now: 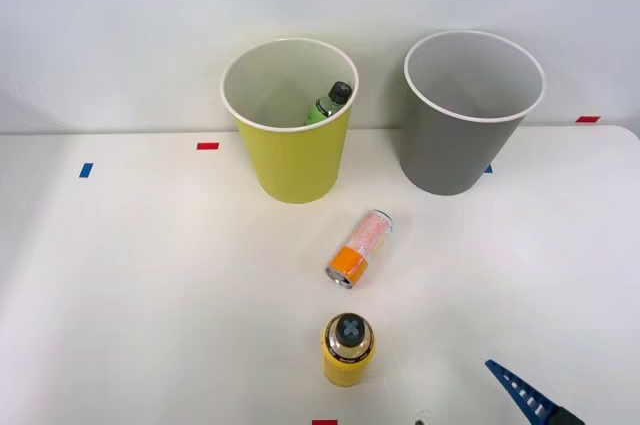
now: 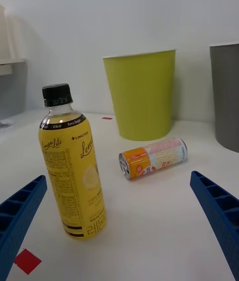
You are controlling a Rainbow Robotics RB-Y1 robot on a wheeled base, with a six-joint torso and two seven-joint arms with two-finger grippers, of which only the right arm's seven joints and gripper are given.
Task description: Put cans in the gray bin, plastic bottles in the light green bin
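Observation:
A yellow bottle (image 1: 348,348) (image 2: 73,166) with a black cap stands upright near the table's front edge. Just behind it the orange-and-white can (image 1: 360,248) (image 2: 153,157) lies on its side. A green bottle (image 1: 329,103) leans inside the light green bin (image 1: 290,155) (image 2: 141,94) at the back. The gray bin (image 1: 462,145) (image 2: 227,94) stands to its right. My right gripper (image 1: 520,390) (image 2: 119,221) is open, low over the table at the front right, with the yellow bottle just ahead of its fingers (image 2: 20,214) and not between them.
Small red and blue tape marks (image 1: 207,146) dot the white table (image 1: 130,285). A white wall rises right behind the bins. Open tabletop lies to the left and right of the can and bottle.

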